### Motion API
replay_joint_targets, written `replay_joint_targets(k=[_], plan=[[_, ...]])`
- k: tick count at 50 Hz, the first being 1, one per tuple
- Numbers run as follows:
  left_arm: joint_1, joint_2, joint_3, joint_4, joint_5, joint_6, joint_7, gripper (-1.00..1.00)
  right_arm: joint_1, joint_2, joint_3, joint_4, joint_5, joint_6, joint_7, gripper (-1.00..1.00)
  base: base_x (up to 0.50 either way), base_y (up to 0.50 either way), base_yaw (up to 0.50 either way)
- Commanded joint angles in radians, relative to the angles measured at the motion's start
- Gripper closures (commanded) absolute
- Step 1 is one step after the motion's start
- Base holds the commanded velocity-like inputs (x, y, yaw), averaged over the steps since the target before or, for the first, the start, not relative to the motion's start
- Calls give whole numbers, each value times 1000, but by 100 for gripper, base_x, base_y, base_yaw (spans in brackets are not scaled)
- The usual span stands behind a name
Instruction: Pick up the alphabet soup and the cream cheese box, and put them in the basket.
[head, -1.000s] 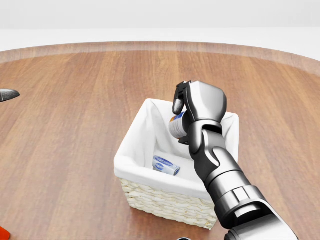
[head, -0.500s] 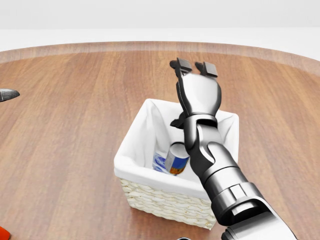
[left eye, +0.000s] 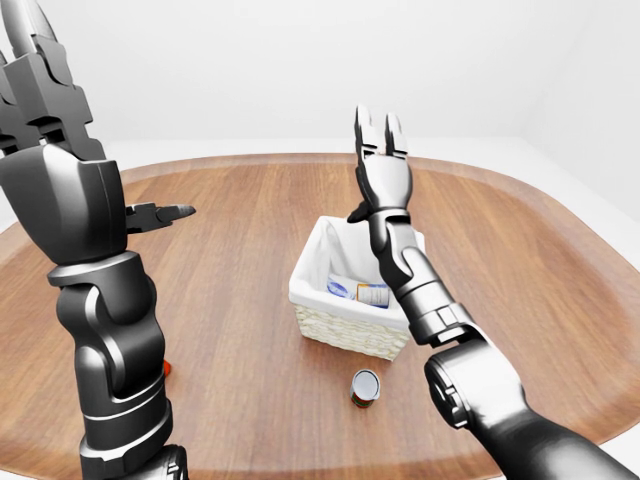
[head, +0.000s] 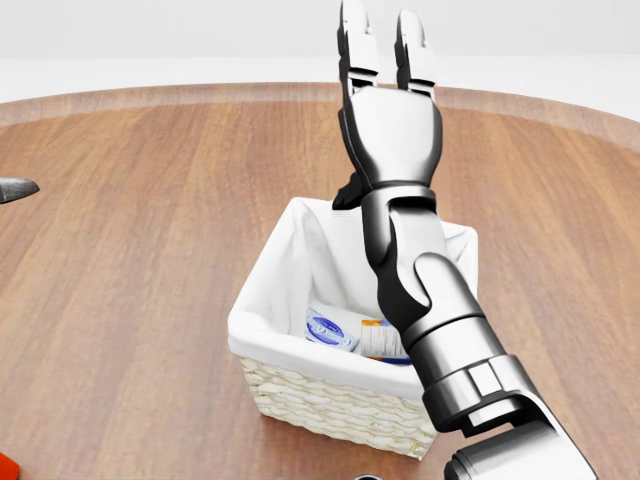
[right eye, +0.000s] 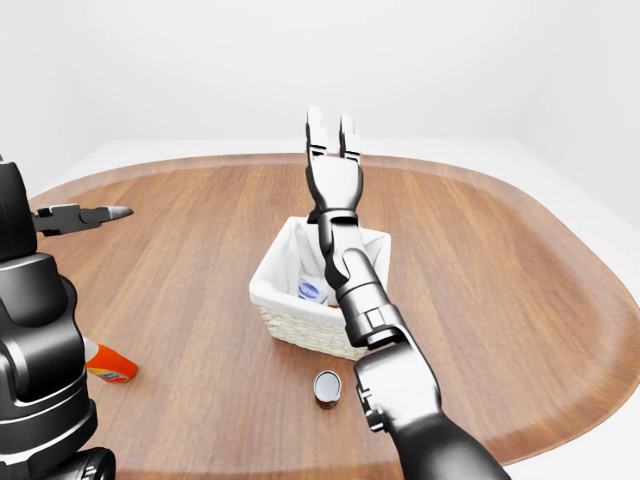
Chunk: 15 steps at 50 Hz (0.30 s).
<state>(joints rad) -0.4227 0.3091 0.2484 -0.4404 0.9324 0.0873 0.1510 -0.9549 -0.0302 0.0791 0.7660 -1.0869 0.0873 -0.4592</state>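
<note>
**Soup and cream cheese box lie in the basket; right hand raised and empty**

Left hand (left eye: 50, 190) stands at the far left of the left-eye view, raised, its fingers spread wide and gripping nothing. Low at the left of the right-eye view an orange bottle (right eye: 108, 364) lies on the wooden table (left eye: 240, 240). Near the middle sits the wicker basket (head: 335, 405) with its white cloth lining. Inside it, the cream cheese box (head: 331, 330) rests on the liner floor, and the alphabet soup (head: 382, 342) lies on its side just beside it toward the head view's right, partly hidden by the forearm. Below the basket in the left-eye view, a small dark can (left eye: 366, 387) stands upright on the table. Right hand (head: 385, 110) is held above the basket, fingers straight up and apart, holding nothing.
</note>
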Motion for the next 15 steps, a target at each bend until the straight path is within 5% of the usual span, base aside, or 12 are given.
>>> replay_joint_targets(k=[1, 15], plan=[[1, -2, 1, 10, -2, 0, 8, -100, -13, -2, -20, -97, -31, 0, 14, -100, 0, 0, 0], [-1, 0, -1, 12, -1, 0, 4, -100, -50, -1, -51, -207, 110, 0, -64, -100, 0, 0, 0]])
